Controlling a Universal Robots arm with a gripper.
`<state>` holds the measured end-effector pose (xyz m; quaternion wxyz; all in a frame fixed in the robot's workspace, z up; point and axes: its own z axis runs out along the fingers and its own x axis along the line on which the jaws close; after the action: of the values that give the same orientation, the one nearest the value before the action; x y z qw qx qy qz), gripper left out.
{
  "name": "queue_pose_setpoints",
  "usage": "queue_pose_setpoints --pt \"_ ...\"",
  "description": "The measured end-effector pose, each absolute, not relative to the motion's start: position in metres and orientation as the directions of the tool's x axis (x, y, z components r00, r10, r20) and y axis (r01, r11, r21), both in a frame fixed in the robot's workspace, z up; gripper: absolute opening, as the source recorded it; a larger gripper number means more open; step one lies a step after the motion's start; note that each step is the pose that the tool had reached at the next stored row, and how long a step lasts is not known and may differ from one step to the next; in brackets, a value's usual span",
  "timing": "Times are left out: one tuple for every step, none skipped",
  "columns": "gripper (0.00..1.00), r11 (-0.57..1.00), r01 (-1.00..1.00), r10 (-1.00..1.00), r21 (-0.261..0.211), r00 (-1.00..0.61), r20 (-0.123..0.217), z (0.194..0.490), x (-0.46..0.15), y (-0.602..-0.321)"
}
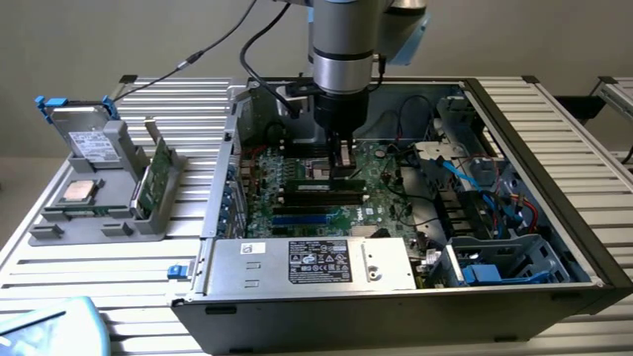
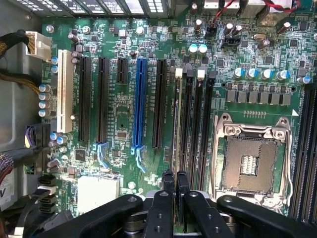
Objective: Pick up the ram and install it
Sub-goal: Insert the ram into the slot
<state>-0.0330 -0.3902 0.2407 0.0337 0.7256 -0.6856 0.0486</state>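
The gripper (image 2: 174,191) clamps the ram (image 2: 177,124) edge-on at 1 memory slot (image 2: 179,74) of the motherboard (image 2: 119,114); insertion seems underway, demanding square alignment.

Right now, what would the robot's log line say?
pincer: shut on thin dark-green ram stick | place: at long black motherboard slots | seated: cannot tell

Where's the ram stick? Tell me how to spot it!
Look inside the open computer case at the green board. Next to the silver square socket run four long dark slots. The ram is the thin stick standing edge-on in the slot farthest from the socket, pinched by the pincer; the other three look empty.
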Motion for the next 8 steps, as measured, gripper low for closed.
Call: queue_pose_setpoints --pt "0.13 -0.058 -0.998 -0.991 -0.018 0.056 0.119 0.2406 -0.0334 -0.3901" --pt "0.13 -0.059 -0.998 -0.991 -0.018 0.057 0.122 0.2403 -0.0337 -0.3899" --pt "0.13 -0.061 -0.998 -0.990 -0.018 0.058 0.125 0.2397 -0.0338 -0.3896" --pt "0.13 -0.062 -0.998 -0.990 -0.020 0.059 0.129 0.2391 -0.0339 -0.3890" --pt "0.13 -0.064 -0.998 -0.989 -0.021 0.061 0.132 0.2383 -0.0340 -0.3885" --pt "0.13 -0.066 -0.998 -0.989 -0.023 0.062 0.136 0.2378 -0.0341 -0.3876" --pt "0.13 -0.066 -0.997 -0.988 -0.025 0.062 0.138 0.2375 -0.0342 -0.3867" --pt "0.13 -0.067 -0.997 -0.988 -0.028 0.063 0.138 0.2374 -0.0343 -0.3862"
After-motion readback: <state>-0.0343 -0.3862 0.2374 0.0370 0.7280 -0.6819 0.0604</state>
